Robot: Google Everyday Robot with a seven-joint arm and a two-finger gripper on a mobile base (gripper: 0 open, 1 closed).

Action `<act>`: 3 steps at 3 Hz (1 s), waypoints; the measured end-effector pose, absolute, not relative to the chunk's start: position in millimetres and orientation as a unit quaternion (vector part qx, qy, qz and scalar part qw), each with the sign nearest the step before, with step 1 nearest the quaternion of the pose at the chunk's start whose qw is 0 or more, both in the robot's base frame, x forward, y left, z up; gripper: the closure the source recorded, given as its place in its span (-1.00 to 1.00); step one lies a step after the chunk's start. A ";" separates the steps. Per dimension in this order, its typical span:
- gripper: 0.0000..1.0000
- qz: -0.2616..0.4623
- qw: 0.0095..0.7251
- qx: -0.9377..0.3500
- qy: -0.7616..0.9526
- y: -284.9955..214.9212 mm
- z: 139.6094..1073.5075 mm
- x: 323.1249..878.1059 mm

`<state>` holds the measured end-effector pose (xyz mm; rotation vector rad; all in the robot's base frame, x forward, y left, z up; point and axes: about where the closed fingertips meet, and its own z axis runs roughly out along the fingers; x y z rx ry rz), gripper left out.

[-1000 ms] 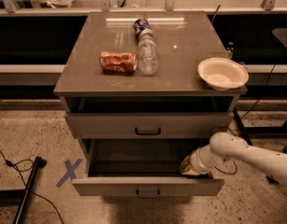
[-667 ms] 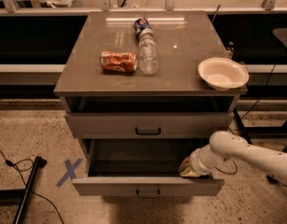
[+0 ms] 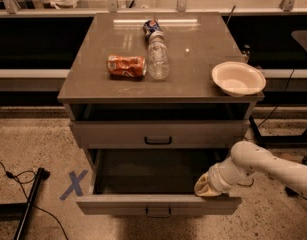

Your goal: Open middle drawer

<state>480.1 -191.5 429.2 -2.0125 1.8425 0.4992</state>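
One white arm [image 3: 265, 163] extends in low from the right, bent at a rounded joint, its last segment angled down and leftward. The gripper [image 3: 205, 186] sits at the right end of the middle drawer [image 3: 118, 204], just behind the front panel. Whether it is spread or closed cannot be told. The drawer stands pulled out, its dark handle [image 3: 158, 212] left of the gripper, the closed upper drawer [image 3: 113, 134] above.
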 end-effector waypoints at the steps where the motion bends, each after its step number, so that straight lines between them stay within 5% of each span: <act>1: 1.00 0.177 0.183 -0.713 0.653 -191.5 429.3 480.0; 2: 1.00 0.193 0.180 -0.710 0.653 -196.1 436.8 460.6; 3: 0.46 0.193 0.180 -0.710 0.653 -196.0 436.9 460.8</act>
